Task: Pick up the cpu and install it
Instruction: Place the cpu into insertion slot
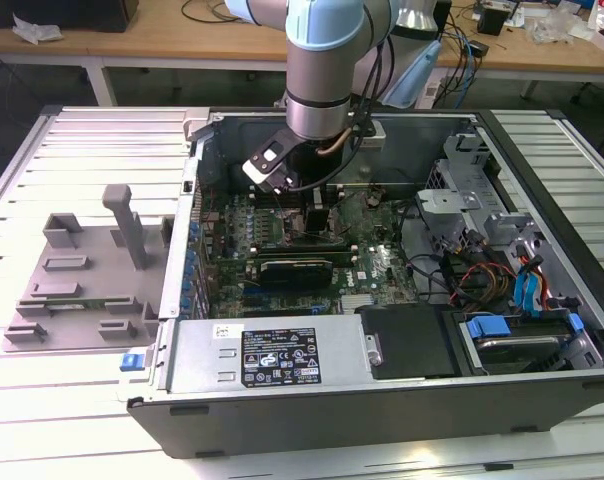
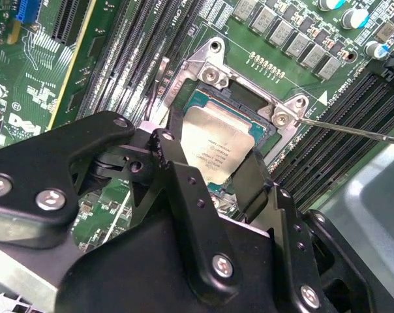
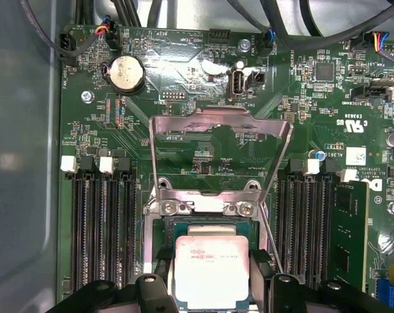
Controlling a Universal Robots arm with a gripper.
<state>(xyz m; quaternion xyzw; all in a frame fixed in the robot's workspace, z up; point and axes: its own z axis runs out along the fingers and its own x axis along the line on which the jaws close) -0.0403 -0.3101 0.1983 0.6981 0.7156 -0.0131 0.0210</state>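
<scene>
Straddling the cpu [image 2: 216,150], the fingers [image 2: 174,156] stand one at each of two opposite edges. No gap shows on either side, so I read them as clamped on the chip. It lies squarely between the fingertips, offset toward neither.

Orientation: pale metal top faces up at the wrist and lies flat. The outline is near square, with no long axis worth recording. Its edges run parallel to the socket frame [image 2: 211,68], and the two gripped edges run along the memory slots [image 3: 102,228], so the grip line crosses them.

Position: inside the socket frame. I cannot tell whether it is fully seated.

Surroundings: load plate [image 3: 220,150] is hinged open, clear of the chip. Thin retention lever [image 2: 353,132] is swung aside.

Exterior view: arm [image 1: 322,70] reaches down into the open computer case [image 1: 332,425], which lies on the tabletop [image 1: 82,140].
</scene>
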